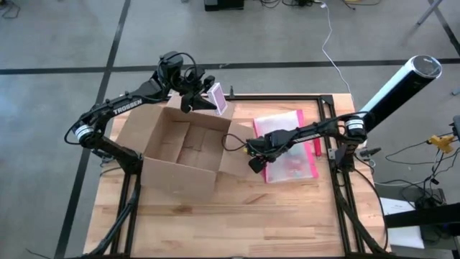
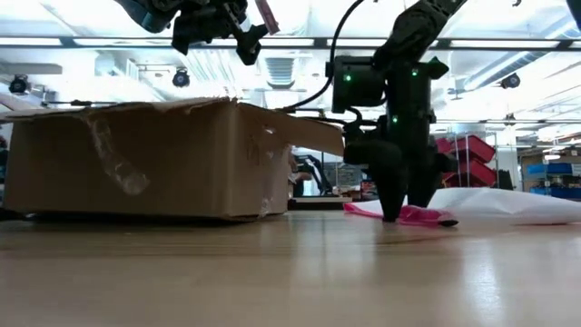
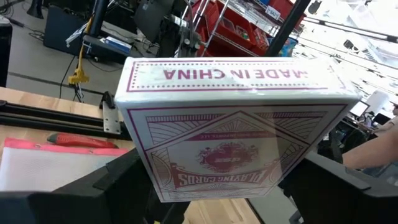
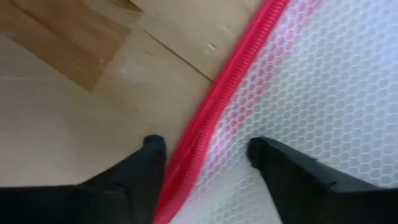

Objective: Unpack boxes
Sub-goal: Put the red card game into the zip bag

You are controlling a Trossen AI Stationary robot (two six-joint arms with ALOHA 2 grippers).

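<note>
In the high view, the brown cardboard box (image 1: 188,153) is seen open on the bench (image 1: 237,223), flaps spread. The left gripper (image 1: 205,97) is held above the box's far rim, and a pink-and-white card pack (image 1: 218,98) is clamped between its fingers. The right gripper (image 1: 256,162) is lowered just beside the box's right-side flap, onto the edge of a pink-edged translucent pouch (image 1: 291,147) lying flat on the bench.

In the low view, the box (image 2: 154,159) is shown resting on the bench, with a strip of clear tape peeling on its side. The right gripper (image 2: 399,213) is pointed straight down, its tips touching the pouch's pink edge (image 2: 413,215). The left gripper (image 2: 238,23) is seen high above the box.

In the left wrist view, the card pack (image 3: 233,124) is held between the fingers (image 3: 118,186), closed against its two sides.

In the right wrist view, the fingers (image 4: 146,168) are parted narrowly, and the pouch's red zip edge (image 4: 224,99) is straddled between them; nothing is gripped.
</note>
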